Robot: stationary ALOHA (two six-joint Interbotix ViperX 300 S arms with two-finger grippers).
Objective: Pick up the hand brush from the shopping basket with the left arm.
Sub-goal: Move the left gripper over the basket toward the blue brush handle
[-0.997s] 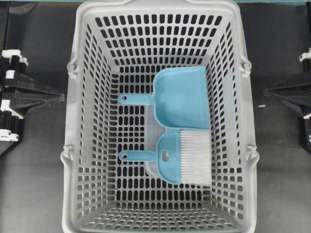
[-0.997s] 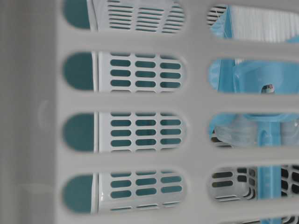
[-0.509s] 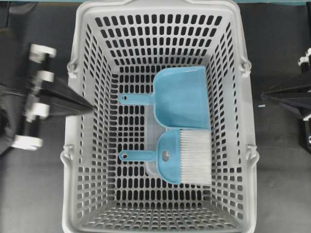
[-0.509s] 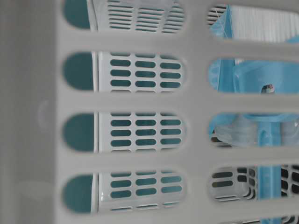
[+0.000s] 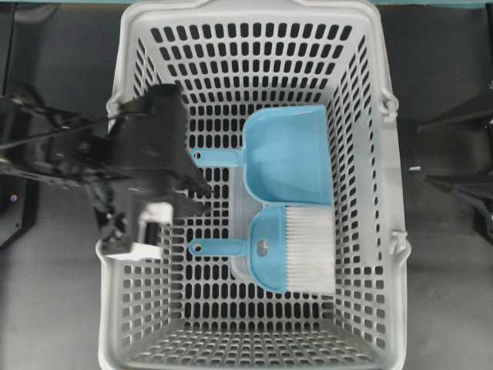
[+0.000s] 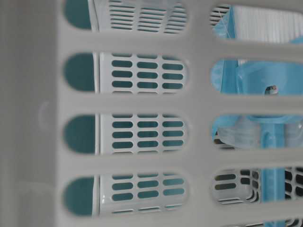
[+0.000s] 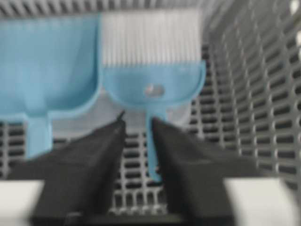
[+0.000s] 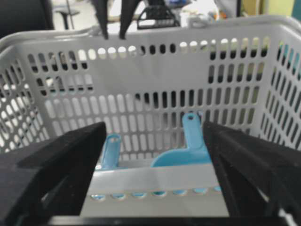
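Progress: I judge this an early stage. The hand brush [image 5: 289, 250] lies flat on the floor of the shopping basket [image 5: 115, 301], not yet lifted and not yet gripped.
Brush position: its bristles point toward the right wall, its thin handle toward the left wall; just beside it lies the dustpan [image 5: 286, 156], the two looking edge to edge.
Left to do: lower onto the brush handle, pinch it and raise it clear of the rim.
My left gripper [image 7: 137, 134]: over the basket's left side, above the floor. In my wrist view the fingers [image 7: 101, 146] stand a narrow gap apart, holding nothing, the brush handle running along the inner edge of one finger; I cannot tell whether it touches.
My right gripper [image 8: 153, 155]: outside the basket, jaws spread wide, empty.
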